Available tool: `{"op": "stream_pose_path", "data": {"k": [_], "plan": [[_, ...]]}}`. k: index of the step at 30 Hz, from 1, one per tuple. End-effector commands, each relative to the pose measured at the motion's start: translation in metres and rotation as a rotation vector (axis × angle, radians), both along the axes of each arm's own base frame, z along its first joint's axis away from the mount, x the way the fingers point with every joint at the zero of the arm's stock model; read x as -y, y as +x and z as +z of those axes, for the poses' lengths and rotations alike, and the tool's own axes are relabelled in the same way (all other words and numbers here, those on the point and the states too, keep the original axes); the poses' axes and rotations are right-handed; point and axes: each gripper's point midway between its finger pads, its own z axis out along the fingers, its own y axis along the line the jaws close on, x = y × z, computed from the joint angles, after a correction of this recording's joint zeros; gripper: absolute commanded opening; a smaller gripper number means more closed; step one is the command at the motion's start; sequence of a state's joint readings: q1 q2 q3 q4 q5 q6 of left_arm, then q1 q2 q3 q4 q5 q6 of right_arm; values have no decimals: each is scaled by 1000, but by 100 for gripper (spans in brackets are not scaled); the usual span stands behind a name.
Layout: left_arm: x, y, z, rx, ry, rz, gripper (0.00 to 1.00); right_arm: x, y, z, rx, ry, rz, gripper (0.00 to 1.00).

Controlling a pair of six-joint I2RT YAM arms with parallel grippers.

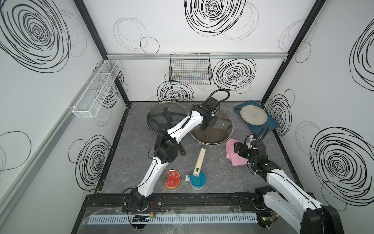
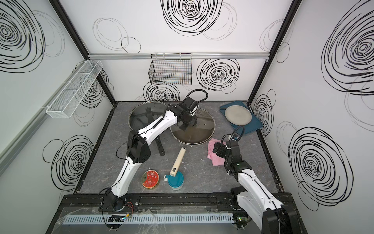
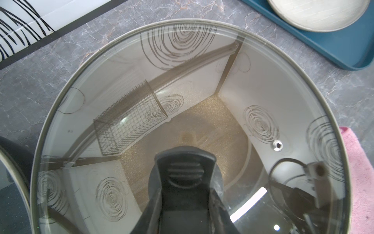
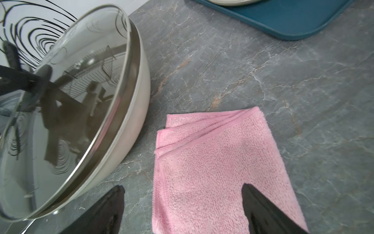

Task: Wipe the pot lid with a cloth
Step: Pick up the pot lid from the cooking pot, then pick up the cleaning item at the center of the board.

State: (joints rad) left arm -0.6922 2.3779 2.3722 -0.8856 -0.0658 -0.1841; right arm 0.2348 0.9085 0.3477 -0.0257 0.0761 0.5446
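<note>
The pot lid [image 1: 219,131] [image 2: 202,131] is a round glass lid with a metal rim and a black handle [image 3: 185,168]. It is held just above a cream pan at the back middle of the table. My left gripper [image 1: 204,126] [image 2: 185,126] [image 3: 185,194] is shut on that handle. The cloth [image 1: 231,147] [image 2: 212,156] [image 4: 212,162] is pink, fuzzy and folded, and lies flat on the table just right of the pan. My right gripper [image 1: 237,147] [image 2: 217,149] [image 4: 183,190] hovers over it, open, one finger over the cloth and one over bare table.
A second glass lid [image 1: 159,117] sits on a dark pan at the back left. A blue tray [image 1: 269,126] with a grey plate [image 1: 253,115] is at the back right. The pan's beige handle [image 1: 199,162], a red tin [image 1: 172,179] and a teal-lidded jar [image 1: 197,180] lie near the front.
</note>
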Motion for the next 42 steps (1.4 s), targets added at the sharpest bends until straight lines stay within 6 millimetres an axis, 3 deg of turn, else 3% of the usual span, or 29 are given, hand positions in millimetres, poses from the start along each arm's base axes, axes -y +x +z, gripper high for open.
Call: {"op": "stream_pose_path", "data": {"k": [1, 9, 16, 26, 28, 31, 39, 40, 42], "plan": [[-5, 16, 93, 172, -168, 42, 0, 13, 0, -7, -54, -46, -46, 93], [-7, 11, 128, 234, -205, 42, 0, 26, 0, -29, -144, -78, -87, 91], [-8, 6, 150, 273, -228, 42, 0, 23, 8, -49, -246, -101, -91, 89], [-15, -2, 167, 299, -220, 39, 0, 6, 12, -86, -439, -195, -51, 84], [-17, -4, 171, 305, -215, 39, 0, 5, 9, -92, -461, -204, -53, 78], [-18, -7, 176, 311, -218, 35, 0, 6, 7, -96, -482, -219, -57, 63], [-23, -12, 179, 317, -216, 29, 0, 2, 8, -88, -459, -193, -66, 5], [-24, -13, 179, 317, -216, 29, 0, 2, 8, -84, -451, -186, -67, 0], [-25, -15, 179, 317, -218, 29, 0, 1, 7, -75, -430, -159, -74, 0]]}}
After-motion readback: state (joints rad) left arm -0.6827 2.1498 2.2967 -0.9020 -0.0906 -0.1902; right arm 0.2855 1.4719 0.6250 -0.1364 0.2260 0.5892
